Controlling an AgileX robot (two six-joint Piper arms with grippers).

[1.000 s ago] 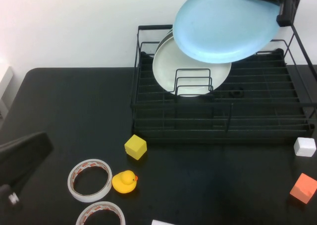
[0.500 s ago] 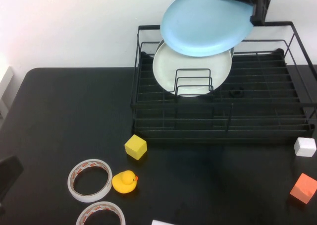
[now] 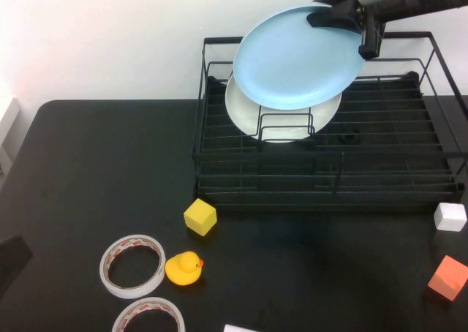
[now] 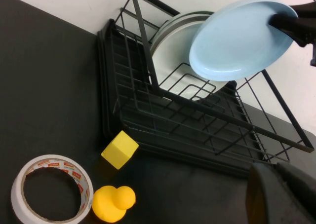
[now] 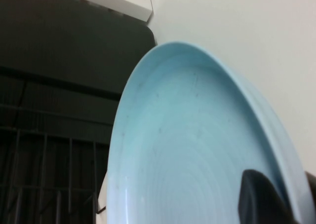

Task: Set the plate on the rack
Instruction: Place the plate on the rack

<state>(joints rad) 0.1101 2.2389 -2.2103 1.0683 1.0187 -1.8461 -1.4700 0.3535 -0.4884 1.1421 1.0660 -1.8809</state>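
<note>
The light-blue plate (image 3: 298, 55) is held tilted in the air above the back of the black wire rack (image 3: 329, 171), partly overlapping a pale plate (image 3: 281, 111) that stands upright in the rack's dividers. The right gripper (image 3: 349, 21) is clamped on the plate's upper rim, its fingers (image 5: 261, 199) closed thinly over the edge. The left gripper (image 4: 284, 194) is seen high over the counter (image 3: 95, 171), well apart from the rack; whether its fingers are parted cannot be told.

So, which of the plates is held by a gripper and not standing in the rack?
The light-blue plate, pinched at its rim by the right gripper above the rack; the whitish plate stands inside. The left gripper is empty.
</note>
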